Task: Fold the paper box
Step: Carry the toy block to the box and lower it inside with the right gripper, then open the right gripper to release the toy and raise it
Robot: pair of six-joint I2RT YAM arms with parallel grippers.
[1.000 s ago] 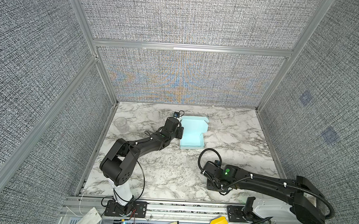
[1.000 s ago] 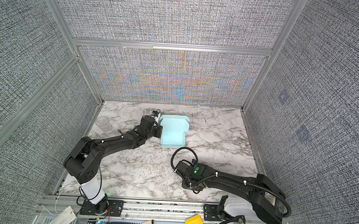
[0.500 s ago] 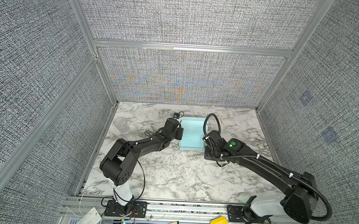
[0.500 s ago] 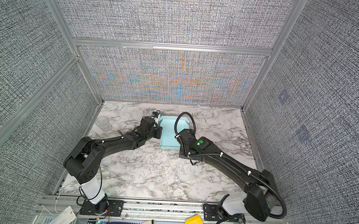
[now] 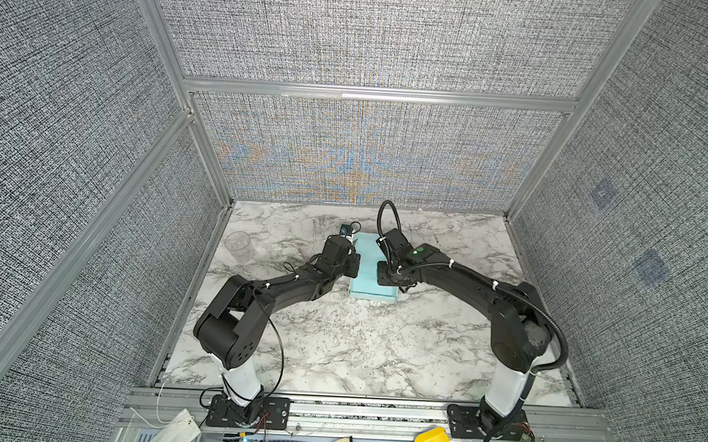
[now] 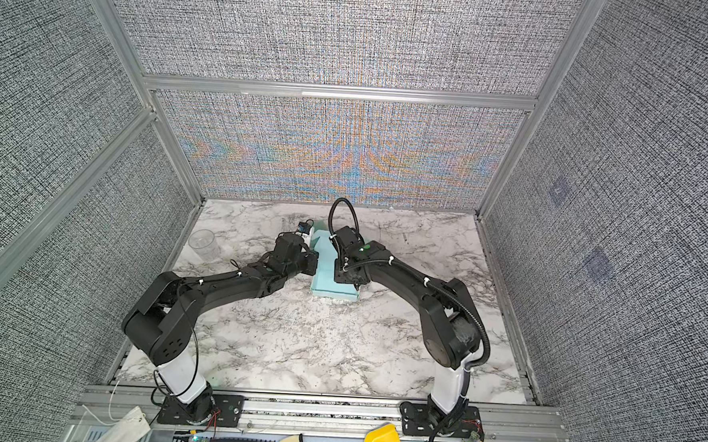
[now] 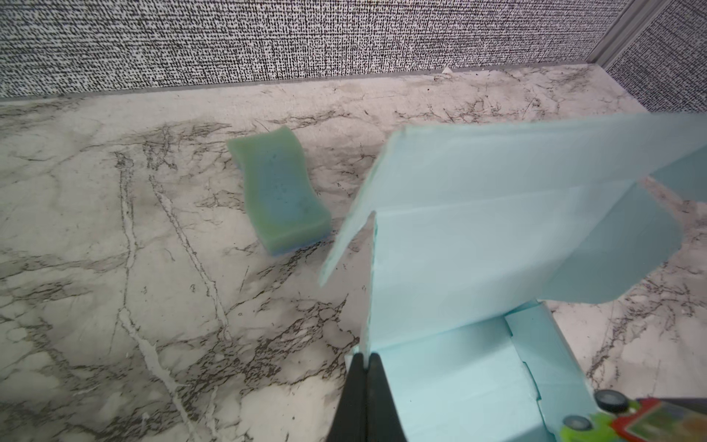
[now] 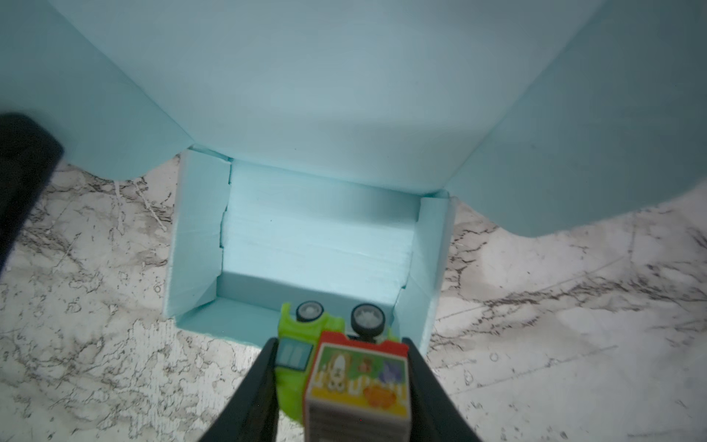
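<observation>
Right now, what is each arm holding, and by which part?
Left jaws pinch the paper box by its side wall's rim; right jaws clamp a toy car across its sides.

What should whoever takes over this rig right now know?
Grippers: left gripper is shut on the paper box side wall. The right gripper is shut on a toy car, held at the box's near edge.
Things: the box sits on the table, walls up, lid standing open. A green sponge lies beyond it.
Done: tray formed.
Left: probably release the car inside, then fold the lid shut.
</observation>
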